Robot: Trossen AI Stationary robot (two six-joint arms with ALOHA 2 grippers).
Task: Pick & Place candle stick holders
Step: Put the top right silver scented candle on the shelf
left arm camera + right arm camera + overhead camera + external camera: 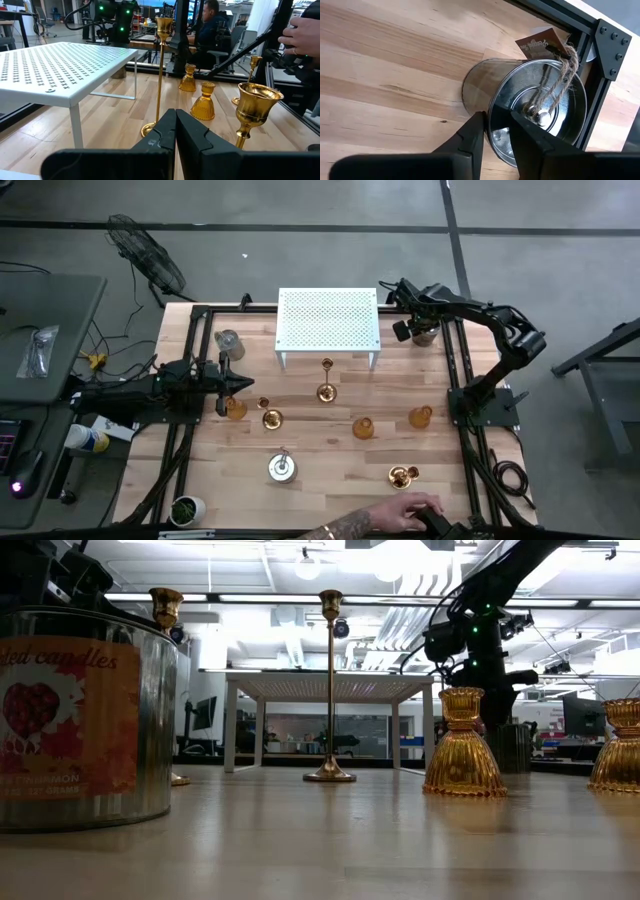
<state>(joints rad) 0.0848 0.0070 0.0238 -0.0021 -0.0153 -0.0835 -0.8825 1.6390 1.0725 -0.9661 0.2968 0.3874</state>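
My right jaws (496,131) stand nearly closed astride the rim of a silver metal tin (540,112), one finger inside, one outside; a jute string and brown tag hang from it. The tin sits at the desk's far right corner, beside the black frame rail (600,80). My left jaws (175,131) are pressed together, empty, well above the left side of the desk.

The desk (320,445) is pale wood planks. On it stand a white perforated stand (328,320), a tall slim gold candlestick (326,380) just before it, amber glass holders (363,427) and gold stemmed holders (271,418) spread across the middle, and another silver tin (282,468) nearer the front. A person's hand (400,510) rests at the front edge. Around lies grey concrete floor with a fan (150,255); beyond, a person sits under bright ceiling lights.
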